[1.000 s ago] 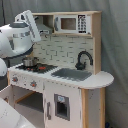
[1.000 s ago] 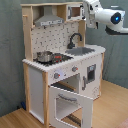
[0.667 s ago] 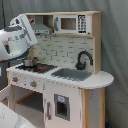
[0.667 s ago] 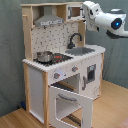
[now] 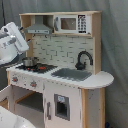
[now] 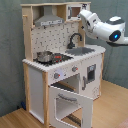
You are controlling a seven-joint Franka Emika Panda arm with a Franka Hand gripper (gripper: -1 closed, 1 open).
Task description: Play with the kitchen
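One play kitchen, one arm: two views of the room

Both exterior views show the kitchen [image 5: 62,70] [image 6: 62,60], a tall toy unit of pale wood and white panels standing on a wooden floor [image 6: 112,107] before a grey backdrop [image 5: 114,40].

Upper section. A grey hood [image 5: 39,27] [image 6: 48,20] hangs over the stove; in the first exterior view a toy microwave [image 5: 72,23] sits to the hood's right, under the top shelf. The back panel is printed with a pale tile pattern.

Work surface. A small metal pot [image 5: 29,62] [image 6: 43,56] stands on the stove [image 5: 37,67] [image 6: 52,58]. Beside the stove lies the sink [image 5: 72,74] [image 6: 85,50], with the black faucet [image 5: 83,59] [image 6: 75,39] arching behind it. The counter ends in a rounded white leaf [image 5: 100,79] at the first exterior view's right.

Front. Knobs [image 5: 33,84] [image 6: 56,75] sit below the stove. In the second exterior view the oven door [image 6: 70,102] hangs open, swung sideways and outward.

Robot. The white arm [image 5: 11,44] [image 6: 102,27] enters at the first exterior view's left and the second exterior view's upper right, held above counter level near the kitchen's top and apart from the pot. Whether the fingers are open or closed cannot be told from either view.
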